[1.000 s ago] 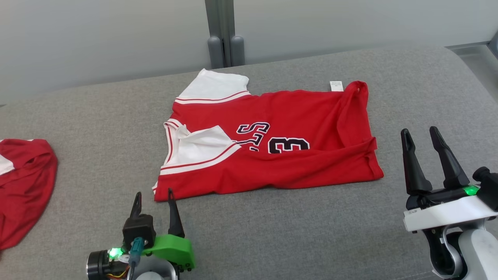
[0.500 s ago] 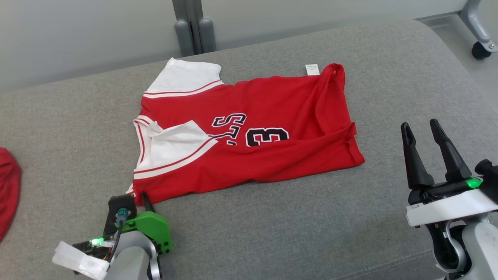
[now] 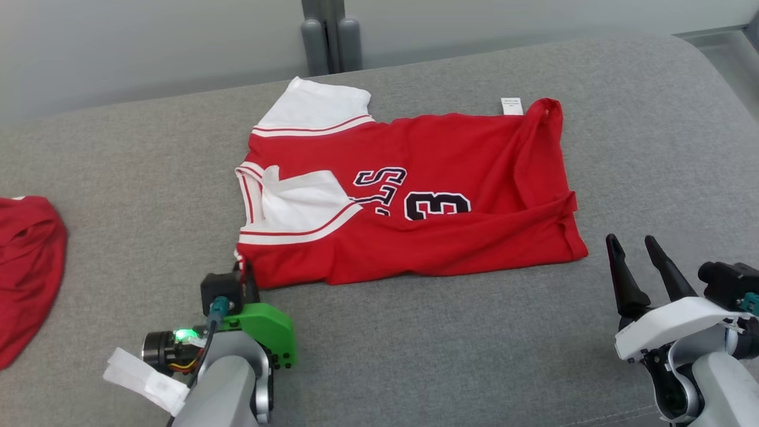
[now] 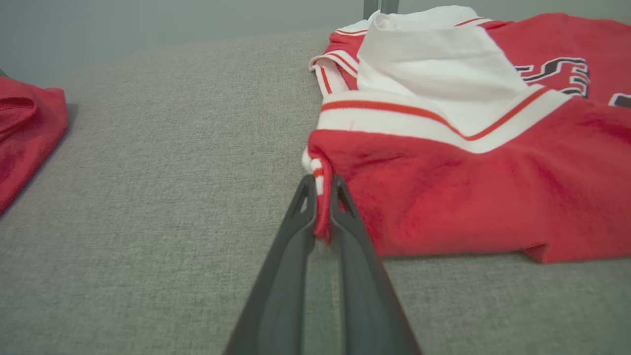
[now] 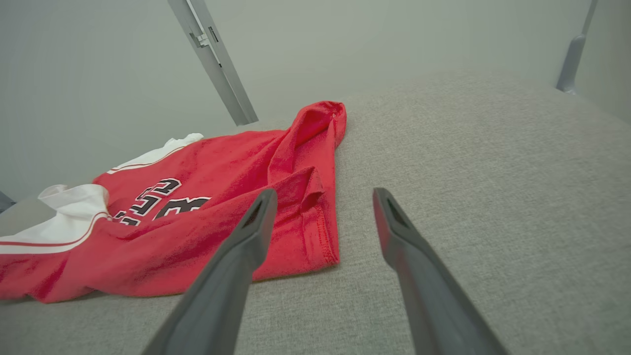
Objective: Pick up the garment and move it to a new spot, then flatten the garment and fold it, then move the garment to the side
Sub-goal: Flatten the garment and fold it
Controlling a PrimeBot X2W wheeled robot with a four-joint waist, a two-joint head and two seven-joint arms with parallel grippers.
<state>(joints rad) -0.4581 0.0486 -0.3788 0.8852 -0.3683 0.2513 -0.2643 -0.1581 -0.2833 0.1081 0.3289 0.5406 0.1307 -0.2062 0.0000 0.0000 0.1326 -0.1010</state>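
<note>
We see the jersey (image 3: 445,249) lying flat mid-cushion (image 3: 415,356). Left gripper (image 4: 323,197) fingers are pinched on the jersey's near-left corner. Right gripper (image 3: 631,246) fingers are spread and empty, just off the jersey's near-right corner. Another red garment (image 3: 29,267) lies well left of the jersey.
</note>
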